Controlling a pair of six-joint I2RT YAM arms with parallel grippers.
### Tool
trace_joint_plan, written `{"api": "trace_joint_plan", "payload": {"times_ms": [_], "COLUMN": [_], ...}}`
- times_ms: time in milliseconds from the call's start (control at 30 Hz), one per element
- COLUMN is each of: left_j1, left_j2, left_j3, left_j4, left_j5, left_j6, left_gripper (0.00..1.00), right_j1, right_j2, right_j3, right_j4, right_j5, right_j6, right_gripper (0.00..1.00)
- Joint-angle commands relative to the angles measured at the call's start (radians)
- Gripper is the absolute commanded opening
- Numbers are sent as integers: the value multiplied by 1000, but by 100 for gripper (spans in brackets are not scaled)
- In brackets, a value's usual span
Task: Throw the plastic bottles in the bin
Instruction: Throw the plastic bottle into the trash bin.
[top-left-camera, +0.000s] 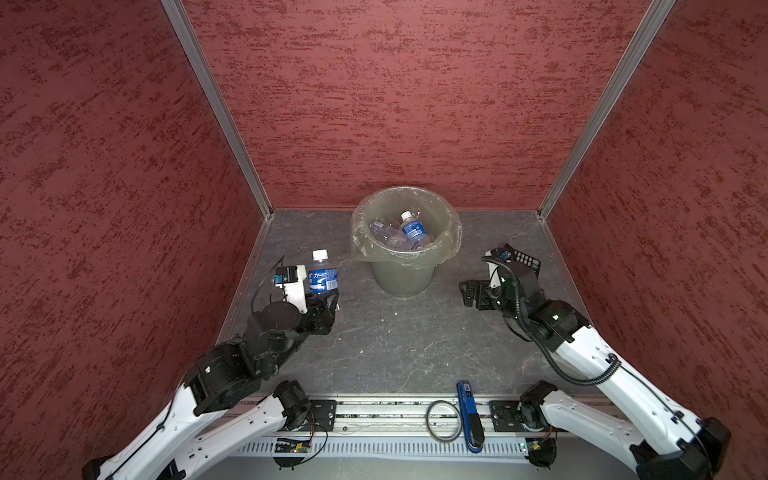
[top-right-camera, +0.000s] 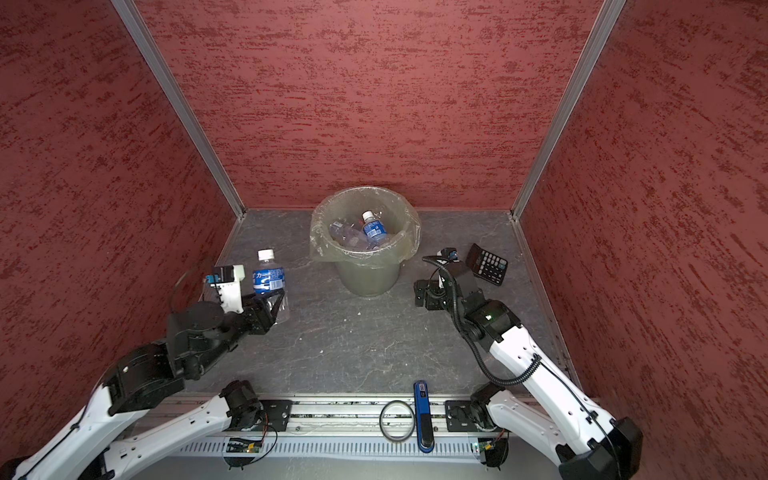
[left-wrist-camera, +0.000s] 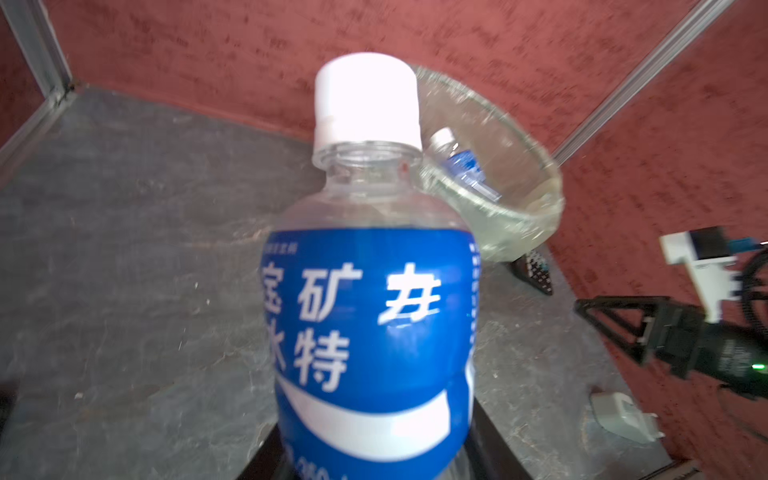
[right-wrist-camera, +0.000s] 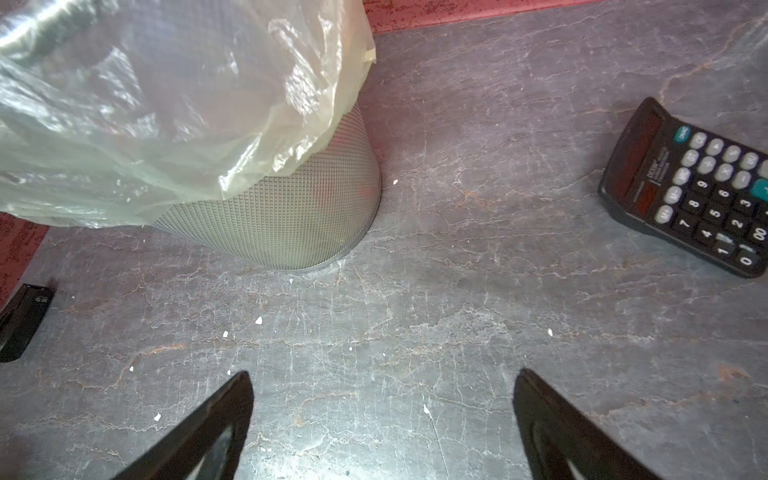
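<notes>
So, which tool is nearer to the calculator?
Right. The right tool is between bin and calculator, open; the left tool holds a bottle on the bin's left side.

The blue label (left-wrist-camera: 370, 345) of the white-capped plastic bottle (left-wrist-camera: 365, 187) carried white Chinese characters, 宝矿力 above 水特, the third one warped. Digits at the label's cut-off lower edge could not be made out. The black calculator (right-wrist-camera: 690, 195) showed key digits 0 to 9, "00" and "M+". Small print beside its display resembled "DEXIN".
</notes>
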Motion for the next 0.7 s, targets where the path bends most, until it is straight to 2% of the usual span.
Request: {"api": "trace_joint_plan", "payload": {"times_ms": [0,233,300,333,400,433,467,500,533,667], "left_j1": [-34,-41,16,79,200,238,254,258,256,307], "left_j2": [66,368,488,561,716,799,874,932,963,1011], "left_j3": [115,352,434,479,580,660,734,799,831,874], "left_j4": [96,302,352,373,400,392,357,328,333,318], "left_j5": [-39,6,81,166,318,354,358,356,345,404], "left_j6": [124,344,376,366,314,296,286,289,305,296], "left_gripper": [34,35,36,39,46,55,66,86,100,99], "right_j1": [-5,-6,-6,-6,-6,-6,-6,-6,-6,-6], "right_j2": [-22,-50,-54,-56,-56,-55,-54,-56,-62,-105], "right_j3": [-4,-5,0,1,6,8,13,19,25,23], "right_j4": [-9,-30,-37,-40,-41,-45,-51,-61,-74,-96], "right_j5": [39,57,59,60,59,60,62,68,77,89], "right_j6": [22,35,33,34,33,32,31,30,30,29], "right_gripper": [99,98,98,99,98,98,99,99,98,99]}}
